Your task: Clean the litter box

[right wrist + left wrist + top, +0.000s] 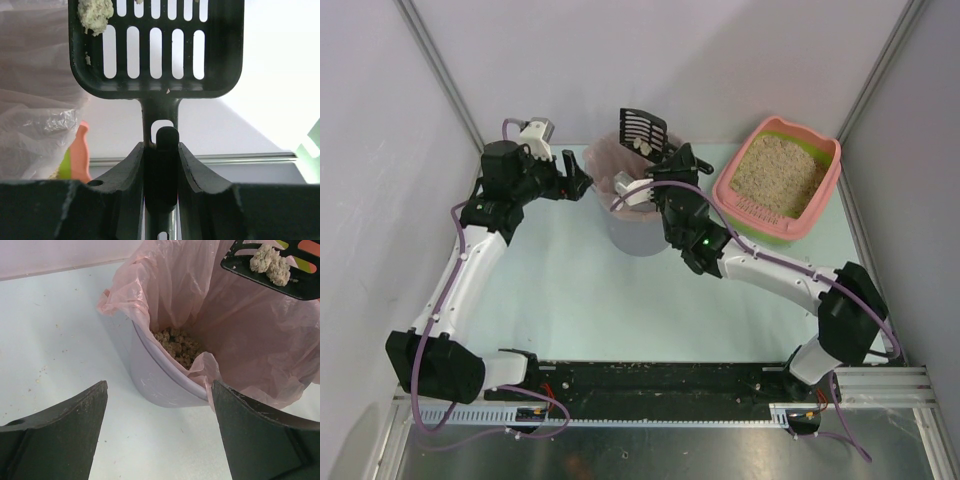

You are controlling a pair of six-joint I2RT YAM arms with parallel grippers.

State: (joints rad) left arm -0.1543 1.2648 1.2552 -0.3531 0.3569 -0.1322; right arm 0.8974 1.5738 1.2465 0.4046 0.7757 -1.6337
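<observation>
The litter box (780,180) is a pink tray with a green inner rim and sandy granules, at the back right. My right gripper (678,162) is shut on the handle of a black slotted scoop (642,128), held over the grey bin (638,238) lined with a pink bag. A pale clump (642,143) lies on the scoop. In the right wrist view the fingers (132,165) clamp the scoop handle (159,107), with the clump (95,15) at the upper left. My left gripper (582,183) is open and empty beside the bin's left side. In its wrist view the bin (165,385) holds clumps (177,345).
The bag (250,340) drapes loosely over the bin's rim. White walls with metal corner posts (440,70) close in the back and sides. A black rail (650,380) runs along the near edge between the arm bases.
</observation>
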